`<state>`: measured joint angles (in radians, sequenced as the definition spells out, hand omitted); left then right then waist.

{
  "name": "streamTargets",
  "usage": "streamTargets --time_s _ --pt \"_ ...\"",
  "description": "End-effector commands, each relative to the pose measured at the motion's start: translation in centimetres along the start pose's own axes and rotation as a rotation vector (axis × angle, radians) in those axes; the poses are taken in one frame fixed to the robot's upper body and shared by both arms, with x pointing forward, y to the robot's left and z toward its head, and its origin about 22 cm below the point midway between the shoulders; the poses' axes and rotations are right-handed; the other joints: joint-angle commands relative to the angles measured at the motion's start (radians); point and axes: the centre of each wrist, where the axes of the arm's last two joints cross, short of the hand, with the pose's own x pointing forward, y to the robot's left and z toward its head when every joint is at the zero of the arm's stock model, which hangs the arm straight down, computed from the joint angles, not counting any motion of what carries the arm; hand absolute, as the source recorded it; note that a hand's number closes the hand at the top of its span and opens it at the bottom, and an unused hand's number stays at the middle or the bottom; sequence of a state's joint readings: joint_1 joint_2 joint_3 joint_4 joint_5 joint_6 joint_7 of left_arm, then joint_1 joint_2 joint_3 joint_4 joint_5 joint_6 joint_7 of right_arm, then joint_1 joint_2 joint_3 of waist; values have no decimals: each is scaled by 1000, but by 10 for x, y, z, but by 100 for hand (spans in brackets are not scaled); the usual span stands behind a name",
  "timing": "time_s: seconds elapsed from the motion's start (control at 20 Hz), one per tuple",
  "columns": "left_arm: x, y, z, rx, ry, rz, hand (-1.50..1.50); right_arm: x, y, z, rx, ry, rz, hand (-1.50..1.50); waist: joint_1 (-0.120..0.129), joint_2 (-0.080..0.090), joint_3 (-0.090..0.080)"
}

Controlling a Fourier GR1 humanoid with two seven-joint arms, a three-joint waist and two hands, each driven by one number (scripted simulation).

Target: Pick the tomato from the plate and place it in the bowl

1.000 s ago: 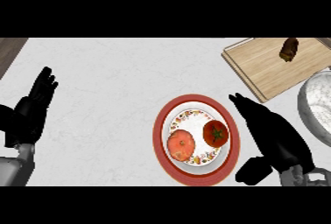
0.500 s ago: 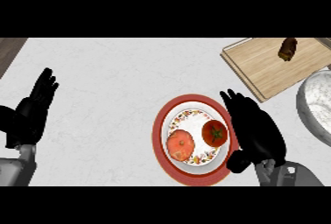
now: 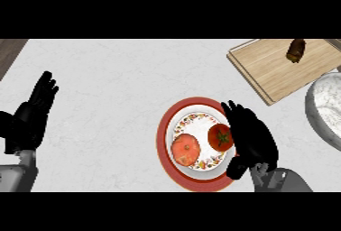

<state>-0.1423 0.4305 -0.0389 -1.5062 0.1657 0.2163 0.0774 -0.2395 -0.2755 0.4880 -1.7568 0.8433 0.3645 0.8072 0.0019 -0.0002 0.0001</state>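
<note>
Red and round, the glossy tomato with its green stalk is seen in the head view on the right half of the red-rimmed patterned plate, lower centre of the frame, beside an orange fruit. The black right hand, fingers straight and together, lies just right of it, far nearer than the open left hand resting at the left edge. The grey speckled bowl is at the right edge.
</note>
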Motion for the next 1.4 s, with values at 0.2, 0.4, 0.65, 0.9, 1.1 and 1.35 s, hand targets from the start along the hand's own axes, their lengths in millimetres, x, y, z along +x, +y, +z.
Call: streamTargets --time_s 0.2,0.4,0.65,0.9,1.1,1.35 --pt "5 8 6 -12 11 0 0 0 30 -8 -11 25 -10 -150 -1 0 0" --pt "-1 -5 3 0 3 -5 0 -6 28 -19 -31 27 -4 -150 -1 0 0" --pt "0 -4 5 -13 1 8 0 -1 29 -40 43 45 -26 -150 1 0 0" --pt "-1 -15 8 6 6 -5 0 14 42 -52 56 -59 -25 150 3 1 0" --pt "4 12 0 -13 5 8 0 13 40 -57 35 -80 -59 150 1 0 0" --pt "-1 -6 -3 -29 6 5 0 5 57 -59 -5 -76 -40 150 -1 0 0"
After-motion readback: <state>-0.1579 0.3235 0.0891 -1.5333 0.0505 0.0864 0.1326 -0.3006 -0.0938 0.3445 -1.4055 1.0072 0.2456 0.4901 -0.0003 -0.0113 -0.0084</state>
